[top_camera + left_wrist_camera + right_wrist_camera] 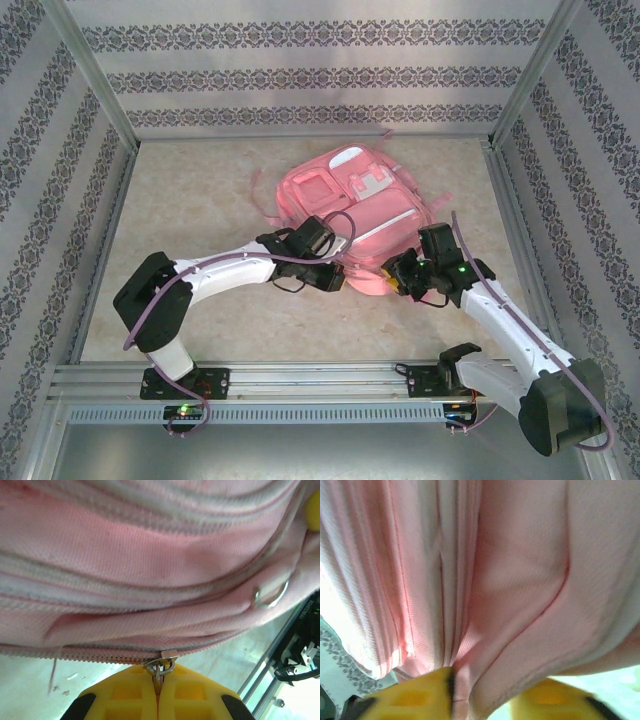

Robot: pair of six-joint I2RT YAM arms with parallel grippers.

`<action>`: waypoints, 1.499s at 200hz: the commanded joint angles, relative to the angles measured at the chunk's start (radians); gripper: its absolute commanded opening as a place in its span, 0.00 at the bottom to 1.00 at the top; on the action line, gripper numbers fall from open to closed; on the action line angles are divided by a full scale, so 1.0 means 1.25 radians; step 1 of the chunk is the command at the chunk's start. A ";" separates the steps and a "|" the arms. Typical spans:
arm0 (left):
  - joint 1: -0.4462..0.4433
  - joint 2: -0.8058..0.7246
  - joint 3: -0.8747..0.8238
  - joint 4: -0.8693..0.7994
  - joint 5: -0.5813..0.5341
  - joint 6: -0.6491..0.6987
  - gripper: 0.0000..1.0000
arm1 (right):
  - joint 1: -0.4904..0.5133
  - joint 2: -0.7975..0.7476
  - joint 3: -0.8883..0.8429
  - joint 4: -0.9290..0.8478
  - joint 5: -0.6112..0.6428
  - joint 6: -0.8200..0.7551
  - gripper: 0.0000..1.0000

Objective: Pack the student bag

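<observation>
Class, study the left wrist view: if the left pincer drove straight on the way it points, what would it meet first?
The left pincer is shut on the zip pull. Straight ahead it would press almost at once into the pink backpack, though exact depth is hard to judge.
</observation>
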 commanded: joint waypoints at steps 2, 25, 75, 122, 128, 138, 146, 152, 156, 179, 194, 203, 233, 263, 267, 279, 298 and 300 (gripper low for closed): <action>0.018 -0.032 0.004 -0.012 0.005 0.001 0.00 | -0.012 -0.004 0.024 -0.036 0.023 -0.017 0.44; 0.005 -0.025 0.028 -0.010 0.018 0.003 0.00 | -0.008 -0.013 0.019 -0.027 -0.009 0.036 0.44; -0.057 0.028 0.123 -0.035 0.031 0.021 0.00 | 0.047 -0.054 0.007 -0.002 0.005 0.178 0.50; -0.091 0.067 0.201 -0.041 0.058 0.034 0.00 | 0.062 -0.086 -0.026 0.000 0.028 0.231 0.51; -0.097 0.072 0.210 -0.044 0.060 0.039 0.00 | 0.059 -0.085 -0.029 0.002 0.035 0.223 0.52; -0.105 0.078 0.223 -0.049 0.062 0.047 0.00 | 0.052 -0.075 -0.036 0.011 0.035 0.210 0.50; -0.111 0.084 0.229 -0.057 0.062 0.053 0.00 | 0.047 -0.068 -0.040 0.017 0.037 0.194 0.46; -0.112 0.085 0.232 -0.062 0.060 0.054 0.00 | 0.044 -0.064 -0.042 0.014 0.041 0.182 0.43; -0.114 0.086 0.232 -0.064 0.059 0.054 0.00 | 0.041 -0.062 -0.043 0.012 0.042 0.176 0.40; -0.114 0.069 0.203 -0.061 0.040 0.049 0.00 | 0.029 -0.065 -0.061 0.014 0.048 0.151 0.19; -0.113 0.051 0.174 -0.059 0.014 0.050 0.00 | 0.022 -0.073 -0.068 0.007 0.052 0.136 0.07; -0.111 0.042 0.157 -0.061 -0.005 0.048 0.00 | 0.017 -0.077 -0.072 0.001 0.052 0.130 0.02; -0.095 0.019 0.109 -0.069 -0.056 0.033 0.00 | 0.007 -0.088 -0.088 0.001 0.043 0.121 0.00; -0.061 -0.001 0.066 -0.057 -0.073 0.024 0.00 | 0.001 -0.100 -0.101 0.006 0.039 0.122 0.00; -0.056 -0.003 0.062 -0.056 -0.075 0.024 0.00 | 0.000 -0.100 -0.102 0.005 0.037 0.122 0.00; -0.041 -0.005 0.052 -0.055 -0.074 0.024 0.00 | 0.000 -0.102 -0.106 0.007 0.034 0.122 0.00; -0.024 -0.008 0.039 -0.056 -0.087 0.027 0.00 | -0.001 -0.100 -0.112 0.026 0.024 0.118 0.00; -0.022 -0.008 0.038 -0.056 -0.087 0.027 0.00 | -0.002 -0.100 -0.112 0.025 0.023 0.117 0.00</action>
